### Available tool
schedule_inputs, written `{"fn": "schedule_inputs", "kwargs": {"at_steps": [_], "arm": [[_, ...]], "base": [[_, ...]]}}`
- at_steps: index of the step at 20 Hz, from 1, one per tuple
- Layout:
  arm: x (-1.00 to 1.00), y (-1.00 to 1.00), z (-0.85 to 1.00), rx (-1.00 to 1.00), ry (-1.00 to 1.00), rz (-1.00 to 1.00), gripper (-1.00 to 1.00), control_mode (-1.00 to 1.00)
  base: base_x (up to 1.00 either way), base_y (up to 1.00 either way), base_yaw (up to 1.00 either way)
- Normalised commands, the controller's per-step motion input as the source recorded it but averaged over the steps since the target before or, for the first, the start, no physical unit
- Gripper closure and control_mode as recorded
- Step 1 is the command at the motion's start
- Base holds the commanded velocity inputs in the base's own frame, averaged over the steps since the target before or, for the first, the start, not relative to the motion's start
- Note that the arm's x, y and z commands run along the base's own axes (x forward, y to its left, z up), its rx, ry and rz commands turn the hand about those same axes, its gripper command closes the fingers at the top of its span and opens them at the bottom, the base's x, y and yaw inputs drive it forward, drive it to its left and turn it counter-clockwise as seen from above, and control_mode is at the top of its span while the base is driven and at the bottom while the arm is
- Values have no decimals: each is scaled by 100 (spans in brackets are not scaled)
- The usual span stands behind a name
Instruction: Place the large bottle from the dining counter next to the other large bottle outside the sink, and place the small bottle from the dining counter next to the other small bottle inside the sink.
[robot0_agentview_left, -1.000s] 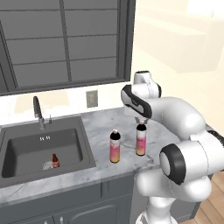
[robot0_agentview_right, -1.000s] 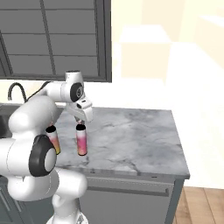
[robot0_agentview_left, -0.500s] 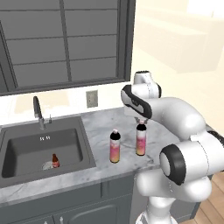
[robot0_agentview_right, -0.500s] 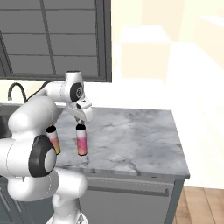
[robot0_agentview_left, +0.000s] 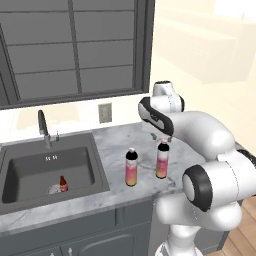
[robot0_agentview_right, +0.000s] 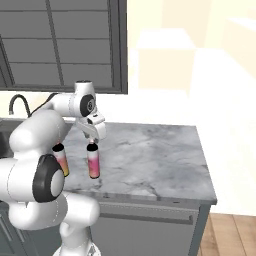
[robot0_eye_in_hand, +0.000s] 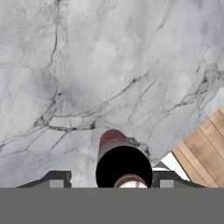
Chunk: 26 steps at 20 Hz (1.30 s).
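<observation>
The large bottle from the dining counter (robot0_agentview_left: 161, 161) stands upright on the marble worktop (robot0_agentview_left: 120, 145) to the right of the sink (robot0_agentview_left: 47, 170), just beside the other large bottle (robot0_agentview_left: 131, 167), the two apart. My claw (robot0_agentview_left: 163, 140) hangs right over its dark cap; in the hand view the fingers (robot0_eye_in_hand: 56, 180) stand off to either side of the cap, spread clear, holding nothing. A small bottle (robot0_agentview_left: 63, 183) stands inside the sink near the drain. No lettering on any bottle is readable; labels are too small to make out.
</observation>
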Motion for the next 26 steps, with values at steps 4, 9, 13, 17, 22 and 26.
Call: {"fn": "schedule_inputs", "kwargs": {"at_steps": [4,9,13,17,22,26], "arm": [[0,0,0,0,0,0,-100,-100],[1,0,0,0,0,0,-100,-100],[12,0,0,0,0,0,-100,-100],[-1,0,27,0,0,0,-100,-100],[-40,-4,60,1,-3,0,-100,-100],[-77,-9,51,3,-1,1,-100,-100]], "base": [[0,0,0],[0,0,0],[0,0,0],[0,0,0],[0,0,0],[0,0,0]]}}
